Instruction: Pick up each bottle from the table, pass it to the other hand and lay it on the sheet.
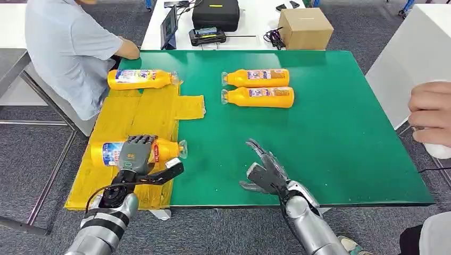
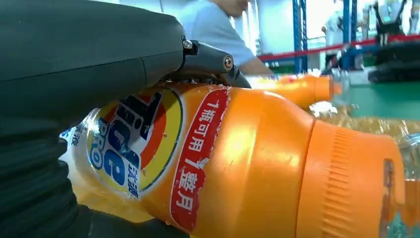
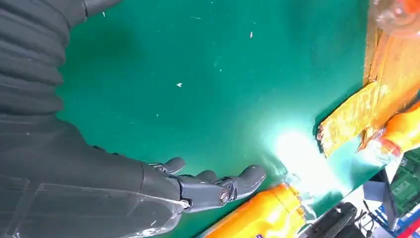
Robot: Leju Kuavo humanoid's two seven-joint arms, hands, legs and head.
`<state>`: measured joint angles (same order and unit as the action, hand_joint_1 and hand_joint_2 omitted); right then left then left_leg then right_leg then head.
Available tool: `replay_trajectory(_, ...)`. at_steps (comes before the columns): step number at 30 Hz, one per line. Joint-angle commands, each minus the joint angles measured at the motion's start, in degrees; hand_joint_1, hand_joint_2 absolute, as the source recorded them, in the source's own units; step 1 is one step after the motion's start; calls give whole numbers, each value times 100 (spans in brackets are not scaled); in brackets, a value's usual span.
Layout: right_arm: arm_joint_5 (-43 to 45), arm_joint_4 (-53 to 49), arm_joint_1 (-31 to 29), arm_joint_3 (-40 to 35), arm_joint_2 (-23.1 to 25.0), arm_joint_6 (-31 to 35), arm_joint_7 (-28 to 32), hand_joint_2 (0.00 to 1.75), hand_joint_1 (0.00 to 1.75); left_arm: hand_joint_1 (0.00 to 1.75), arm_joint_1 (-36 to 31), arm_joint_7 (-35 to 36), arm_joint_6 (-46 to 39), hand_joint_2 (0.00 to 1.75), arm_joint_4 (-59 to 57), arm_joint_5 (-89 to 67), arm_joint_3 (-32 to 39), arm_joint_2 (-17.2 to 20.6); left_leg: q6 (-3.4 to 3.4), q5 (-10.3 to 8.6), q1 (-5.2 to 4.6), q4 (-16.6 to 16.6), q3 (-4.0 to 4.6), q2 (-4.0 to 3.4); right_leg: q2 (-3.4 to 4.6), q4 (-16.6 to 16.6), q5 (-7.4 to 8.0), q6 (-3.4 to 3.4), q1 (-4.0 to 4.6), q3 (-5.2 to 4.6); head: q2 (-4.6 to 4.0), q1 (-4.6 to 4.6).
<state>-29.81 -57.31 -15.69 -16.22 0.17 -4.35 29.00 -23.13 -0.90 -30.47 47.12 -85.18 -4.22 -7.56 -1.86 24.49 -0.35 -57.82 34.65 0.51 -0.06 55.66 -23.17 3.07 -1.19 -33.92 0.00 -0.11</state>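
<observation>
head view: cardboard box (image 1: 305, 27) beyond table (image 1: 340, 133)

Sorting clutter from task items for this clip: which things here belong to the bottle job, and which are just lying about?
Belong to the job:
- yellow sheet
- bottle under the left hand
- far bottle on the sheet
- two bottles on the green table
- left hand, right hand

Lying about:
- cardboard box
- black case
- tablet

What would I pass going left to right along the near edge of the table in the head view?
Yellow sheet → bottle under the left robot hand → bare green mat → open right robot hand.
</observation>
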Motion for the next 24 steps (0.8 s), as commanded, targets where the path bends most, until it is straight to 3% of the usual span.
replay_trajectory(1,-2,114,-160,92,20,-10,6,175,0,175,-436,-95,94,175,-766,39,34,111,9,4,6,-1,-10,-3,1,-1,-3,-11,7,11,0,0)
replay_trajectory(4,-1,72,-139,83,29,-19,6,175,0,169,-458,-229,198,175,-815,189,23,38,10,5,6,-3,-11,-1,-2,1,-5,-12,7,11,0,0)
replay_trajectory(5,-2,64,-135,79,33,-24,8,175,0,79,-461,-290,239,175,-833,284,46,17,7,3,4,-2,-6,0,-1,0,-3,-9,5,6,0,0)
replay_trajectory(6,0,53,-131,74,35,-33,10,175,0,21,-482,-389,312,175,-889,365,24,9,11,7,8,-5,-14,-2,-1,2,-7,-14,9,15,0,0)
replay_trajectory(7,1,51,-138,70,37,-38,13,175,0,0,-471,-407,325,175,-913,364,5,8,9,4,6,-3,-9,-2,-1,0,-3,-11,7,10,0,0)
replay_trajectory(14,9,237,-268,89,71,-56,41,175,0,0,-699,-103,856,175,-1614,314,-10,57,7,3,2,3,-16,-3,1,-2,-3,-9,3,15,0,0)
replay_trajectory(24,22,253,-220,140,42,-54,60,175,0,0,-626,-90,760,175,-1707,400,64,45,11,5,7,3,-46,-12,11,-7,1,-14,8,46,0,0)
